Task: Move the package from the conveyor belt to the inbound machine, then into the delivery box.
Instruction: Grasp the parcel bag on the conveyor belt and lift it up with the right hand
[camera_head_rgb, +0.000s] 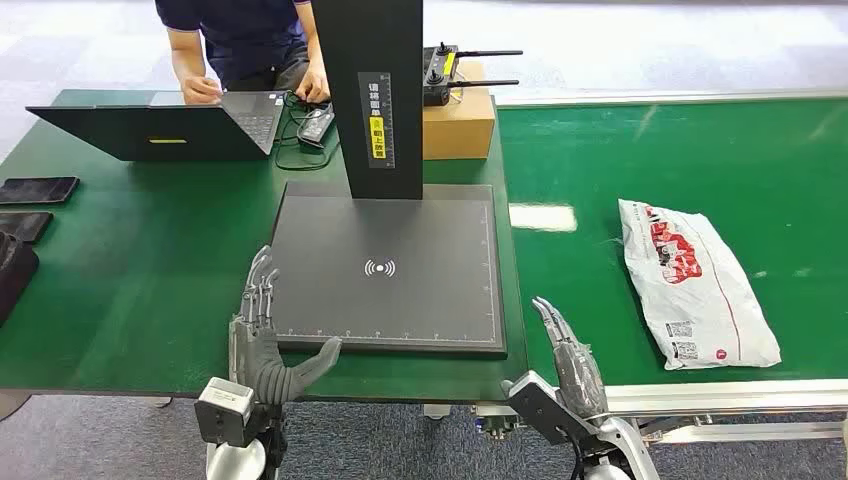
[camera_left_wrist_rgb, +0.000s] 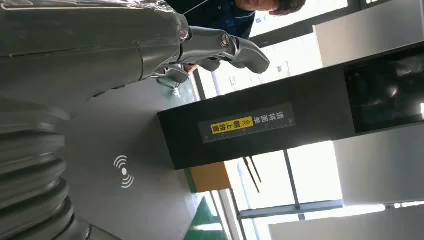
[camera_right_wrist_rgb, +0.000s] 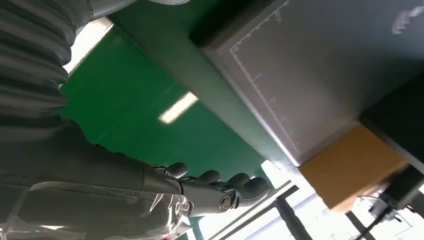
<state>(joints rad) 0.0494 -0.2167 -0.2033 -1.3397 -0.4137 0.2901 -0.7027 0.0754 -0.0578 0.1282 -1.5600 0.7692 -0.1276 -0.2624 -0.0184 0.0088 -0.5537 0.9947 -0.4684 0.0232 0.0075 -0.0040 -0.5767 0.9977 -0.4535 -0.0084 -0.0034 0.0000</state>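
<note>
Green everywhere here: a green tabletop (camera_head_rgb: 150, 270) on my left side and a green conveyor belt (camera_head_rgb: 700, 150) running off to my right, with a metal rail along its near edge.

My left robot hand (camera_head_rgb: 265, 340) hovers at the near left corner of the inbound machine (camera_head_rgb: 390, 265), fingers spread and straight, thumb out over the pad's front edge, holding nothing. My right robot hand (camera_head_rgb: 568, 355) is over the near strip of the belt, just right of the pad, fingers extended and together-ish, also holding nothing.

The inbound machine is a flat dark grey pad with a white wireless symbol in the middle and ruler marks along its edges; a black post (camera_head_rgb: 375, 95) with a yellow label stands at its far side. The pad surface is bare.

The package (camera_head_rgb: 692, 280) is a white plastic mailer with red print and small labels near its closer end, wrinkled, lying flat on the belt, well apart from my right robot hand, further right. Bare belt between them.

Farther back: a cardboard box (camera_head_rgb: 460, 120) behind the post with a black controller (camera_head_rgb: 445, 72) on it, a laptop (camera_head_rgb: 160, 125) with a person (camera_head_rgb: 240, 40) at it, and two phones (camera_head_rgb: 35, 190) near the tabletop's left edge.
</note>
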